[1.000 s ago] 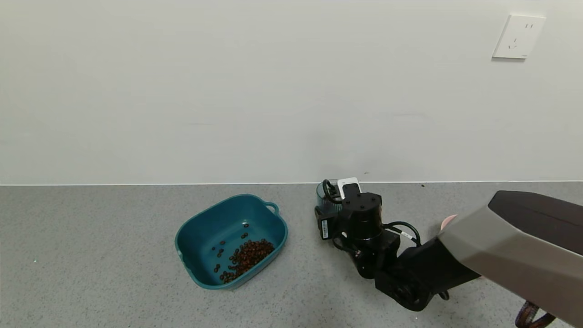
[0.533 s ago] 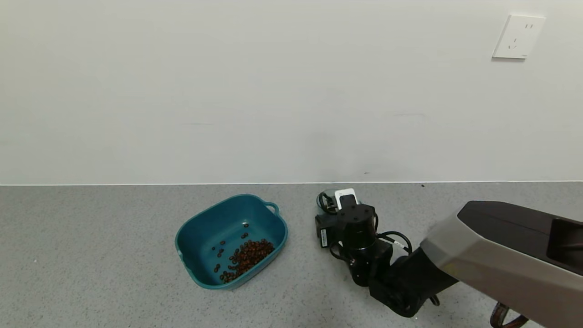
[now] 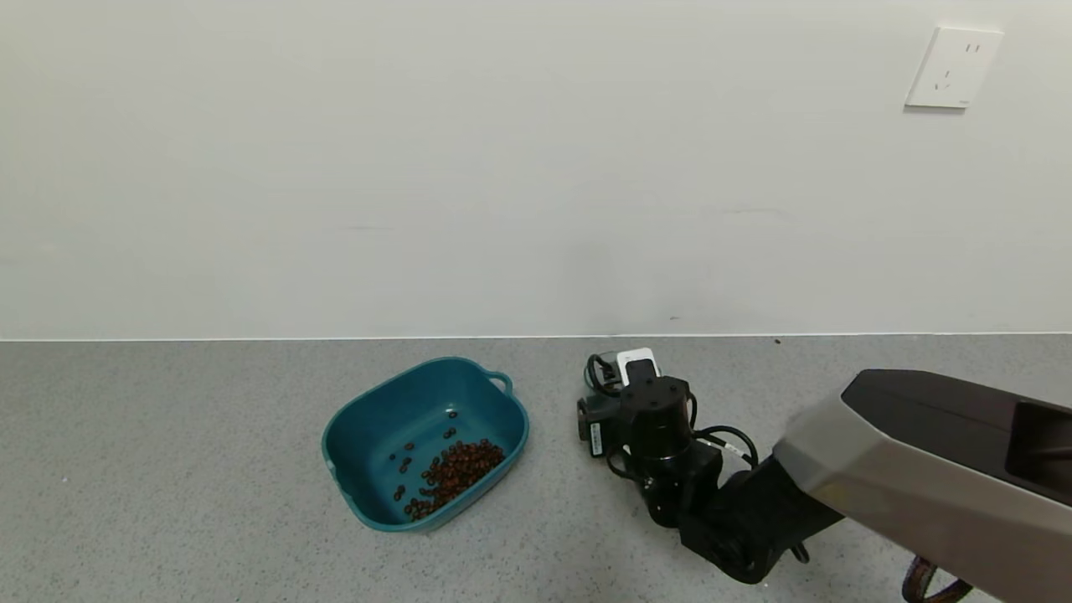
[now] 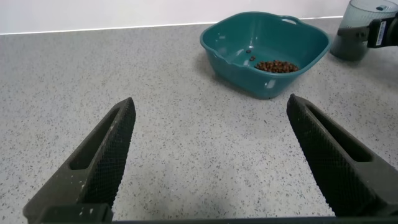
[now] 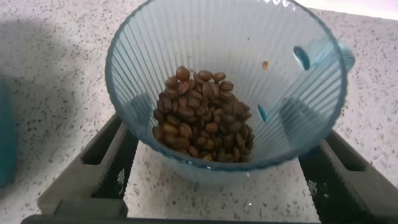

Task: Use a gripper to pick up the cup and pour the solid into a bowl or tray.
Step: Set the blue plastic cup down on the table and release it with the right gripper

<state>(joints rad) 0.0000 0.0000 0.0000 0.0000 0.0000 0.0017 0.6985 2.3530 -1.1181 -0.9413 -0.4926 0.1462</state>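
The ribbed translucent cup stands upright on the grey counter with brown beans heaped in its bottom. My right gripper is open around it, one finger at each side. In the head view the right gripper stands right of the teal tub and hides most of the cup. More beans lie in the tub. The left wrist view shows the tub, the cup beyond it, and my open, empty left gripper well above bare counter, well short of both.
The white wall runs along the back edge of the grey speckled counter. A wall socket sits high on the right. My right arm's grey shell fills the lower right corner.
My right gripper has come down with the cup, bringing it to the counter. The tub and its beans have not moved.
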